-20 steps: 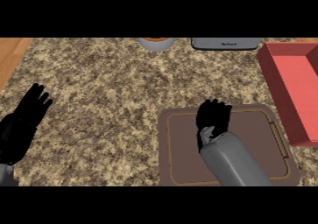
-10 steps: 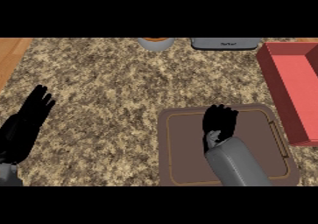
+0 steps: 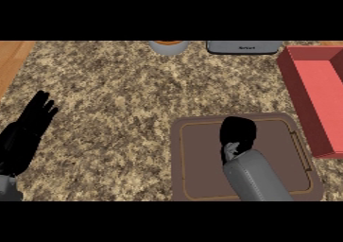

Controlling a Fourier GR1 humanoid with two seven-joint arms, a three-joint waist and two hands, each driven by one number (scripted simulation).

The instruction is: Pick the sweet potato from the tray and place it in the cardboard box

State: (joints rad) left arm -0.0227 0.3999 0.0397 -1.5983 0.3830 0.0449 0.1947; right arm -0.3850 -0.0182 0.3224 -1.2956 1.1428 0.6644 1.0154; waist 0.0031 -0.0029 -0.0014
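The counter (image 3: 125,90) looks like speckled brown-and-cream granite with a matt finish. On it, the brown tray (image 3: 194,160) is smooth and matt. Right of the tray, the red box (image 3: 326,101) looks smooth, plain-walled.

The only lettering in view is a small dark mark on the front face of the grey appliance (image 3: 244,47) at the far edge of the counter. It looks like a short brand label, but its letters are too small to read.
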